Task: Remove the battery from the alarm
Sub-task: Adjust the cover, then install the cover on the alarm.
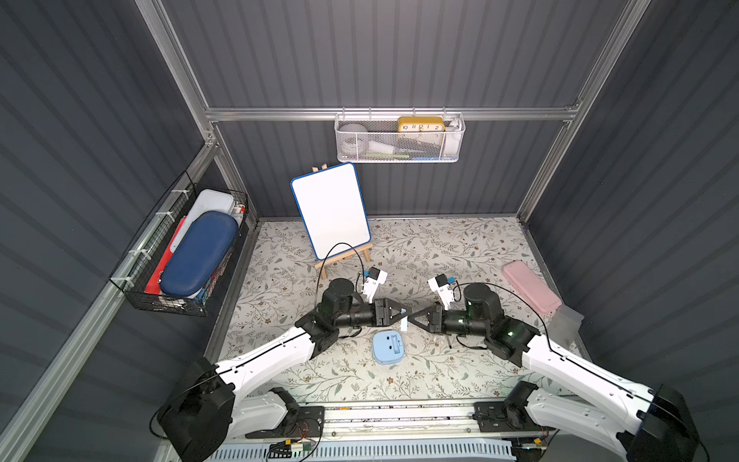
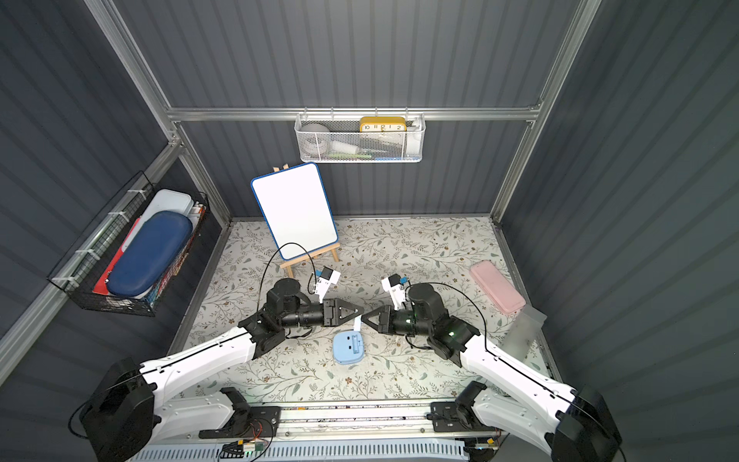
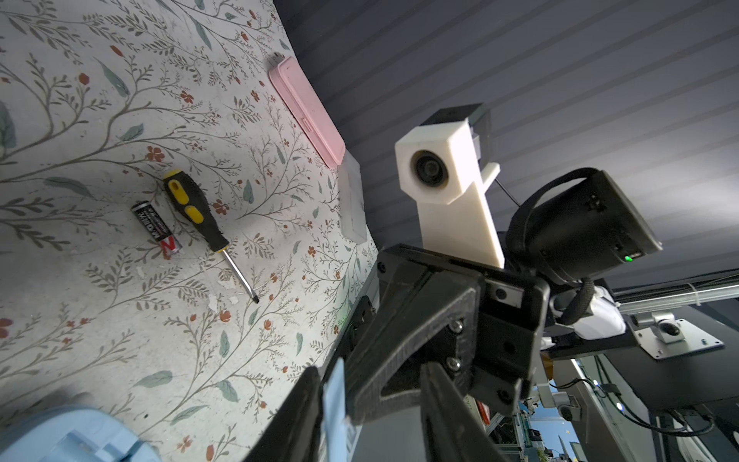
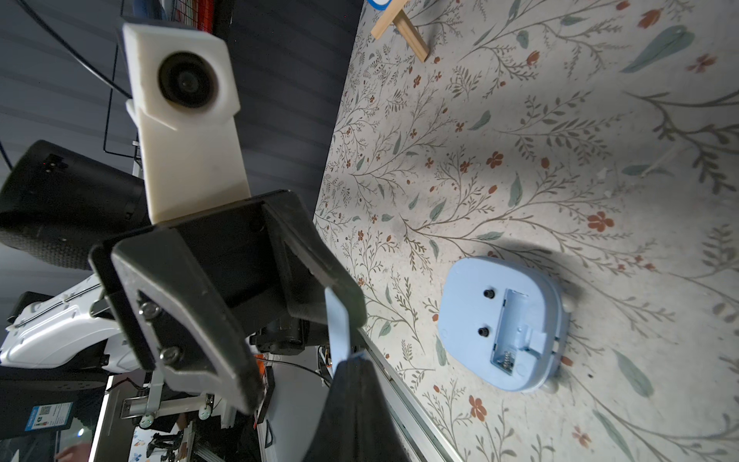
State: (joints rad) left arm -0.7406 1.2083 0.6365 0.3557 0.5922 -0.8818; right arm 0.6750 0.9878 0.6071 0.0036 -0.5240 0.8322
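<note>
The light-blue alarm lies face down on the floral mat. Its battery slot is open and empty, with only the spring showing. The battery lies on the mat beside the screwdriver; in both top views the right arm hides it. Above the alarm the two grippers meet tip to tip. My right gripper is shut on the thin blue battery cover. My left gripper is open, its jaws apart round the cover.
A pink case and a clear plastic box lie at the right edge. A whiteboard on a wooden easel stands at the back. Wire baskets hang on the left wall and back wall, the latter holding a yellow clock.
</note>
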